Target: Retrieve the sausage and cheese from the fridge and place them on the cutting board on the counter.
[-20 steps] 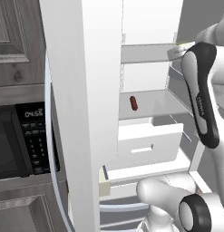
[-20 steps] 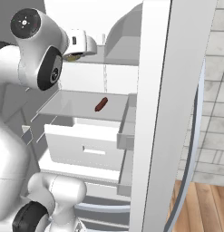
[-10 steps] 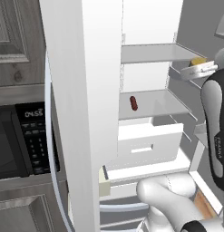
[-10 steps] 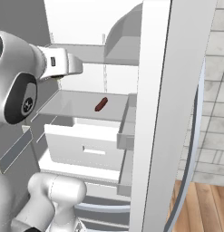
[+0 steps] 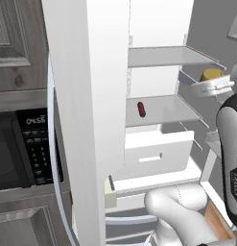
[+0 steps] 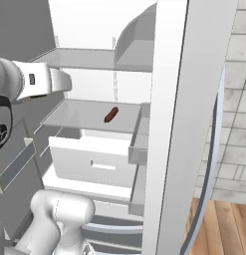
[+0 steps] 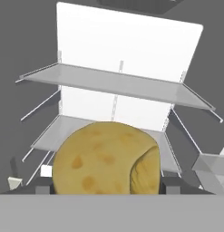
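Cheese (image 7: 106,158) in claw (image 7: 104,186), fingertips hidden.

The robot arm has drawn back out of the fridge (image 5: 158,72) over the last second. In the left base view the tool (image 5: 212,85), with the yellow cheese (image 5: 212,75) between its jaws, has shifted from the upper shelf area to the right edge of the opening (lower than before). In the right base view the arm has dropped toward the left edge.
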Motion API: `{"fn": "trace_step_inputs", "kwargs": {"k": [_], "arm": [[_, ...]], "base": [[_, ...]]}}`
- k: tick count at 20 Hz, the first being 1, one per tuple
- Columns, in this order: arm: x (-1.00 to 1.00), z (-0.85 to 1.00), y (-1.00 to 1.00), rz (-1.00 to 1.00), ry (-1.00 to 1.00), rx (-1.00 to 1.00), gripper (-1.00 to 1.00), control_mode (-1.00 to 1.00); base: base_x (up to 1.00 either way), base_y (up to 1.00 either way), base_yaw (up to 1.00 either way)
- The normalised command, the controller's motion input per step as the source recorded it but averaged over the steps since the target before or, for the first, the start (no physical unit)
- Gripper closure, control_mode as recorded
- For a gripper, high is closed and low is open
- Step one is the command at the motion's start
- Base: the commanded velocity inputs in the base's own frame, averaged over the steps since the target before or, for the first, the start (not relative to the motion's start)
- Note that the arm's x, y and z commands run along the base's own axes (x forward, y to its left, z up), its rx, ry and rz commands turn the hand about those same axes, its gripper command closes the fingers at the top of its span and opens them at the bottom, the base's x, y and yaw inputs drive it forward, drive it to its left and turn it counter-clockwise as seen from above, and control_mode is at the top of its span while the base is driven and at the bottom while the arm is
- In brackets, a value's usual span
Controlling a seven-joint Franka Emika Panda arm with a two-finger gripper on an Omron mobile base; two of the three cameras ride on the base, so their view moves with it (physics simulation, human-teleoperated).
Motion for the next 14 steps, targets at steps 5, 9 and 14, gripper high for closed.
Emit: {"fn": "trace_step_inputs", "kwargs": {"k": [5,9,14], "arm": [[0.00,-0.02,0.10,0.00,0.00,0.00,1.00,1.00],[0.00,0.00,0.00,0.00,0.00,0.00,1.00,1.00],[0.00,0.00,0.00,0.00,0.00,0.00,1.00,1.00]], "base": [[0.00,0.01,0.00],[-0.17,0.00,0.00],[-0.81,0.00,0.00]]}}
